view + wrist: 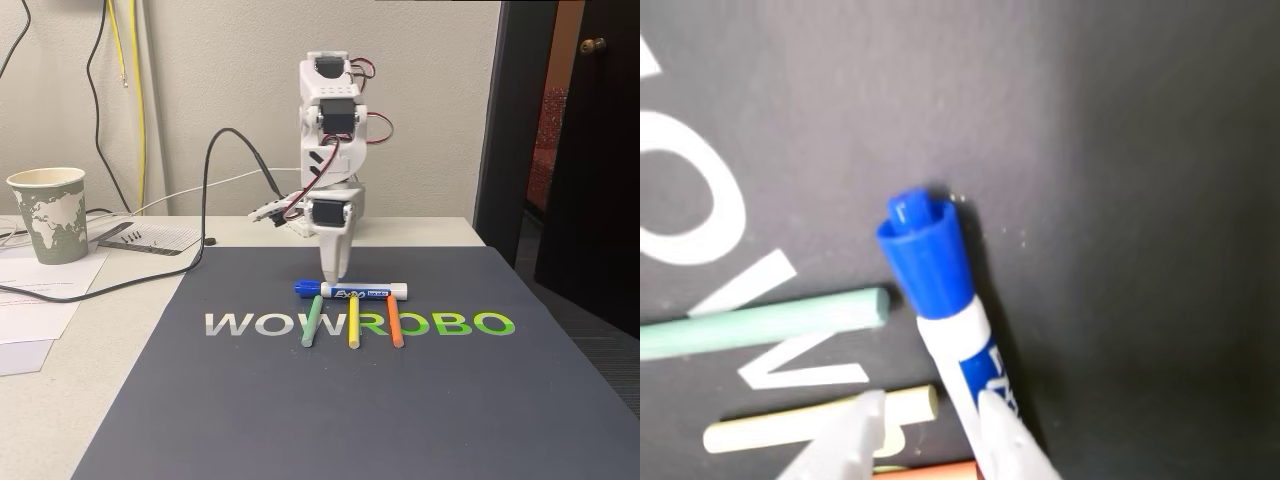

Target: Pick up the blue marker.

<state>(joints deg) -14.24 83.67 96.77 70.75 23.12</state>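
- From the fixed view I see the blue marker [351,290] lying flat on the dark mat [250,400], just above the "WOWROBO" lettering [360,324], cap to the left and white barrel running right.
- The gripper [333,277] points straight down, its tip at the marker's upper edge, just right of the cap; I cannot tell from here whether it touches.
- In the wrist view the marker [940,290] runs diagonally, cap up, and the two pale fingers [1012,440] come in from the bottom edge.
- The jaws stand parted, one finger against the barrel near the label, the other out to the left over the yellow stick [810,424] (nothing is clamped between them that I can see).
- Three thin sticks lie just below the marker: green [313,322], yellow [353,322] and orange [394,322].
- A paper cup [48,213] stands on the table far left, beside loose papers [40,290] and a black cable [205,200].
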